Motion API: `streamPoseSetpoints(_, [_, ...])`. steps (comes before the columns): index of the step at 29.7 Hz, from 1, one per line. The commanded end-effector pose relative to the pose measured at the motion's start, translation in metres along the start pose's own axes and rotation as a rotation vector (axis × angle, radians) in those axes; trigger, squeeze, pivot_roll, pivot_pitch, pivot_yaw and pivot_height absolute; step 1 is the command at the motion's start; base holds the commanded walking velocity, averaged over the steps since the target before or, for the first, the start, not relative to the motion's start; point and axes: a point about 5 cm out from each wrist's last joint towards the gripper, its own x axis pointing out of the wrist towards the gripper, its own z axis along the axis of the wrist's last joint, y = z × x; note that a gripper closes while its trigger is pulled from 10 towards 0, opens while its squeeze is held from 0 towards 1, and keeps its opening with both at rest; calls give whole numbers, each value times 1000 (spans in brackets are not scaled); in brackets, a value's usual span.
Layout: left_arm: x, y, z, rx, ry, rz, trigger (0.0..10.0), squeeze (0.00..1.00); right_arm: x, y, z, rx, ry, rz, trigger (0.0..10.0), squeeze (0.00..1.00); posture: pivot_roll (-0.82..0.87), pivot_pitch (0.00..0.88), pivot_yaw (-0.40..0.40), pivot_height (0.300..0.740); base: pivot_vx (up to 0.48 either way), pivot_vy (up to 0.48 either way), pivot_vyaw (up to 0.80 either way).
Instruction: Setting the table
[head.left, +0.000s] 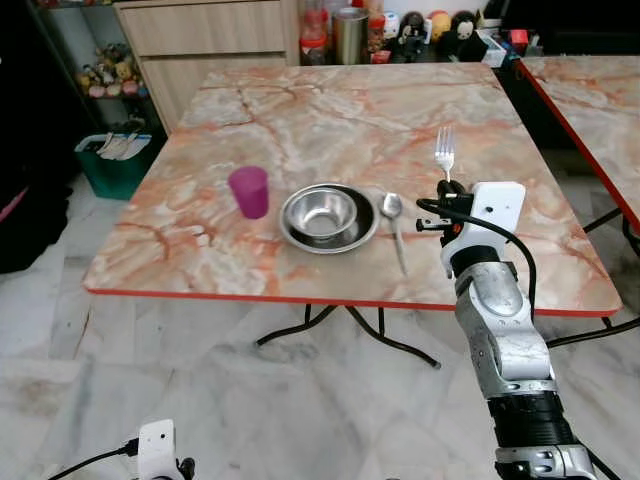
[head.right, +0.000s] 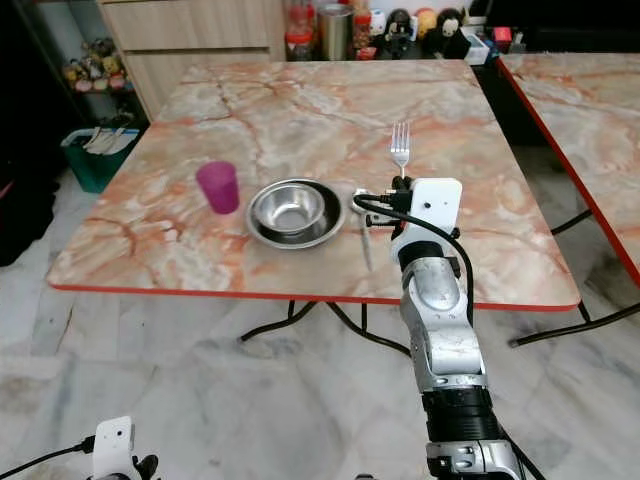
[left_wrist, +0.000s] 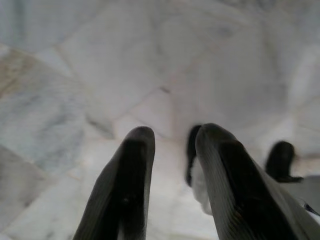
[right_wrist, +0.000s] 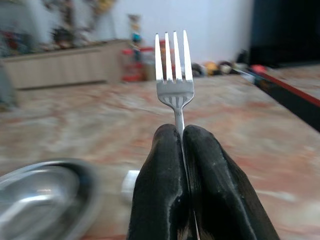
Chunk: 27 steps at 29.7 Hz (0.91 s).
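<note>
My right gripper (head.left: 449, 188) is shut on a silver fork (head.left: 444, 155), held over the marble table (head.left: 330, 120) with its tines pointing away from me. In the right wrist view the fork (right_wrist: 174, 80) sticks out between the two black fingers (right_wrist: 160, 175). Just left of the gripper a spoon (head.left: 394, 225) lies on the table, beside a steel bowl (head.left: 327, 216). A purple cup (head.left: 249, 191) stands left of the bowl. My left gripper (left_wrist: 172, 165) hangs low over the floor, its fingers slightly apart and empty.
A second marble table (head.left: 590, 95) stands to the right. Along the back wall are a wooden cabinet (head.left: 210, 40), a steel canister (head.left: 350, 35) and small figures. A green bin (head.left: 115, 160) sits on the floor at the left. Marble floor lies before the table.
</note>
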Motion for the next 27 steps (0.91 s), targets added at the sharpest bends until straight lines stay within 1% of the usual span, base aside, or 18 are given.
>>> streamPoseSetpoints(1, [-1,6,-2,13,11,12,10000,0,2,3,6,8,-19,2,10000,0,-32,120,41,740,349,0,0])
streamPoseSetpoints(18, [-1,6,-2,15,8,7,10000,0,0,3,2,9,-5,-4,10000,0,-31,115,41,740,347,0,0])
streamPoseSetpoints(24, [-1,4,-1,17,4,2,10000,0,-5,4,-3,3,11,3,10000,0,-32,114,39,740,349,0,0])
streamPoseSetpoints(27, [-1,4,-1,15,5,3,10000,0,-9,3,-9,-3,37,-5,10000,0,-32,118,40,740,212,0,0])
